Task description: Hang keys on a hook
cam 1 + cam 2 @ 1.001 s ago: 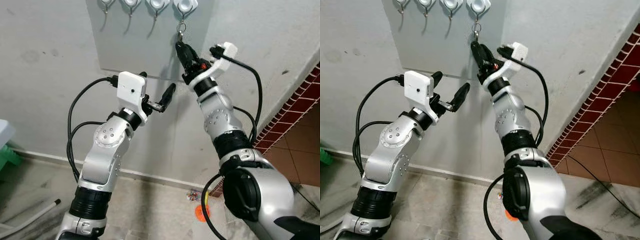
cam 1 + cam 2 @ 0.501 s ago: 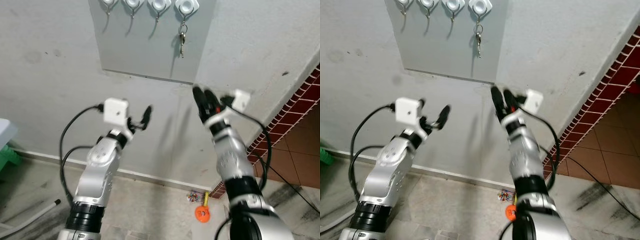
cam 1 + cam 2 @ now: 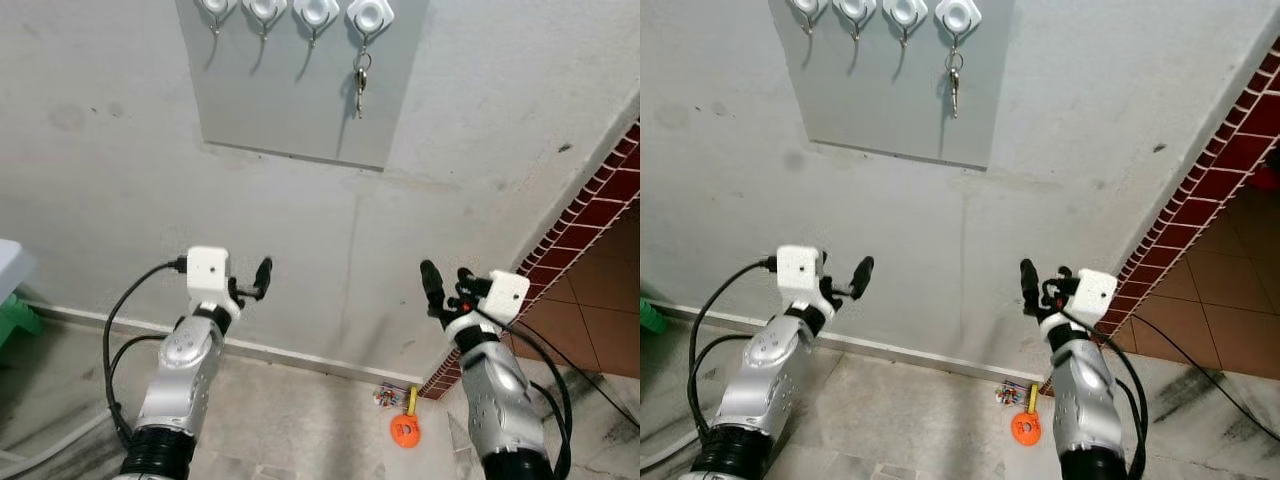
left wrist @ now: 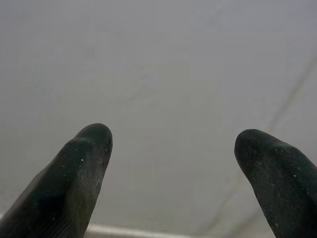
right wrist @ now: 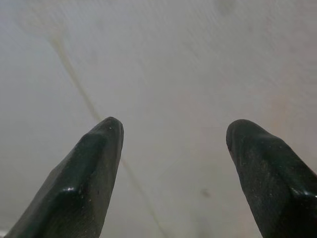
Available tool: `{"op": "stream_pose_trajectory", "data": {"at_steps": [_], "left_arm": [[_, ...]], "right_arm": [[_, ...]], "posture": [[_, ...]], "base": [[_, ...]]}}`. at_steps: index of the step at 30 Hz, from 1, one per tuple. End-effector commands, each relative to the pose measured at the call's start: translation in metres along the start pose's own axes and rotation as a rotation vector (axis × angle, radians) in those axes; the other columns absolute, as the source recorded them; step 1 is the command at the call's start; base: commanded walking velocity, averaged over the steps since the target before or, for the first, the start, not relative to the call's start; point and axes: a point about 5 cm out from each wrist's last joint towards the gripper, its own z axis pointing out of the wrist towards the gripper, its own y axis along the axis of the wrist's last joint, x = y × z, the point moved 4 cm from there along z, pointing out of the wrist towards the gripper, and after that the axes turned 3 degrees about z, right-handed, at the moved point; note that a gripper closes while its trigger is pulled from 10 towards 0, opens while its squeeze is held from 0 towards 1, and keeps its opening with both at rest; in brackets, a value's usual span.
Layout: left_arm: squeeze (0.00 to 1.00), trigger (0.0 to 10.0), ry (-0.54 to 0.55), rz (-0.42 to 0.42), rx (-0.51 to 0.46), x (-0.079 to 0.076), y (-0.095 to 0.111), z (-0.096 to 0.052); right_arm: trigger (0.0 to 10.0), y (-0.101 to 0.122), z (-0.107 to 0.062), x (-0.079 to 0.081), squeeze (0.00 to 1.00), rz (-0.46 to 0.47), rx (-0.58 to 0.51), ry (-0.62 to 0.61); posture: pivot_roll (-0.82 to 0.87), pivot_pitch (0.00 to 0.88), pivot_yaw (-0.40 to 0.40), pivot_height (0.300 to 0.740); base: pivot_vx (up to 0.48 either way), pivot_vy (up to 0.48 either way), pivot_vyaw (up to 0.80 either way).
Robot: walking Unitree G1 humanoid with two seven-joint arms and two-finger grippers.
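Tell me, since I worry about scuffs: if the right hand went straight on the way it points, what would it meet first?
Most likely the bare grey wall: the right hand, fingers apart, faces plaster with nothing between, though depth is unclear.

The keys (image 3: pixel 954 88) hang from the rightmost hook (image 3: pixel 957 14) at the grey board's (image 3: pixel 890 90) top edge. Both arms are held low before the wall (image 3: pixel 1120 100), left gripper (image 3: pixel 858 272) and right gripper (image 3: pixel 1038 278) well below the board, holding nothing.
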Motion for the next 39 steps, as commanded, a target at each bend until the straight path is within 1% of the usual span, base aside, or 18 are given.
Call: {"op": "stream_pose_trajectory", "data": {"at_steps": [1, 3, 4, 6, 7, 9, 11, 14, 17, 20, 23, 27, 28, 33, 39], "left_arm": [[0.0, 10.0, 0.014, -0.002, -0.005, 0.006, -0.004, -0.003], [0.0, 10.0, 0.012, -0.006, -0.026, 0.006, 0.0, -0.003], [0.0, 10.0, 0.0, -0.027, -0.047, 0.004, 0.004, -0.004], [0.0, 10.0, -0.003, -0.015, -0.062, 0.003, 0.007, -0.003], [0.0, 10.0, -0.01, -0.011, -0.092, 0.001, 0.011, -0.003], [0.0, 10.0, -0.007, -0.003, -0.103, 0.001, 0.013, -0.004], [0.0, 10.0, -0.004, 0.0, -0.125, 0.0, 0.017, -0.004], [0.0, 10.0, -0.009, -0.007, -0.172, -0.004, 0.03, -0.005], [0.0, 10.0, -0.011, -0.009, -0.184, -0.007, 0.033, -0.005], [0.0, 10.0, -0.013, -0.005, -0.191, -0.008, 0.033, -0.005], [0.0, 10.0, -0.006, 0.003, -0.181, -0.008, 0.028, -0.006], [0.0, 10.0, 0.008, 0.009, -0.184, -0.007, 0.029, -0.006], [0.0, 10.0, 0.009, -0.002, -0.187, -0.006, 0.03, -0.005], [0.0, 10.0, 0.009, -0.006, -0.194, -0.005, 0.036, -0.001], [0.0, 10.0, 0.014, -0.01, -0.197, 0.002, 0.04, 0.003]], "right_arm": [[10.0, 0.003, -0.002, -0.003, 0.0, -0.09, -0.01, -0.02], [10.0, 0.005, -0.004, -0.007, 0.0, -0.162, -0.021, -0.053], [10.0, 0.005, -0.005, -0.009, 0.0, -0.162, -0.019, -0.064], [10.0, 0.005, -0.006, -0.01, 0.0, -0.206, -0.017, -0.07], [10.0, 0.005, -0.007, -0.009, 0.0, -0.227, -0.014, -0.057], [10.0, 0.005, -0.007, -0.008, 0.0, -0.237, -0.015, -0.05], [10.0, 0.007, -0.009, -0.007, 0.0, -0.252, -0.022, -0.044], [10.0, 0.018, -0.009, -0.002, 0.0, -0.282, -0.057, -0.032], [10.0, 0.023, -0.008, 0.003, 0.0, -0.33, -0.074, -0.017], [10.0, 0.024, -0.008, 0.006, 0.0, -0.297, -0.077, -0.02], [10.0, 0.023, -0.008, 0.008, 0.0, -0.309, -0.072, -0.018], [10.0, 0.023, -0.008, 0.01, 0.0, -0.312, -0.074, -0.002], [10.0, 0.024, -0.008, 0.011, 0.0, -0.322, -0.076, 0.0], [10.0, 0.028, -0.004, 0.01, 0.0, -0.317, -0.08, 0.0], [10.0, 0.034, -0.002, 0.004, 0.0, -0.319, -0.092, -0.014]], "posture": [[0.0, 0.074, -0.001, 0.74], [0.0, 0.071, 0.001, 0.74], [0.0, 0.071, 0.001, 0.74], [0.0, 0.071, 0.001, 0.74], [0.0, 0.068, 0.003, 0.74], [0.0, 0.068, 0.003, 0.74], [0.0, 0.068, 0.003, 0.74], [0.0, 0.068, 0.001, 0.74], [0.0, 0.067, 0.0, 0.74], [0.0, 0.063, -0.002, 0.74], [0.0, 0.056, -0.005, 0.74], [0.0, 0.053, -0.006, 0.74], [0.0, 0.053, -0.006, 0.74], [0.0, 0.043, -0.011, 0.74], [0.0, 0.036, -0.012, 0.74]], "base": [[0.0, 0.0, 0.0], [0.0, 0.0, 0.0], [0.0, 0.0, 0.0], [0.0, 0.0, 0.0], [0.0, 0.0, 0.0], [0.0, 0.0, 0.0], [0.0, 0.0, 0.68], [0.0, 0.0, 0.8], [0.0, 0.0, 0.8], [0.0, 0.0, 0.8], [0.0, 0.0, 0.8], [0.0, 0.0, 0.8], [0.0, 0.0, 0.8], [0.0, 0.0, 0.8], [0.0, 0.0, 0.8]]}}
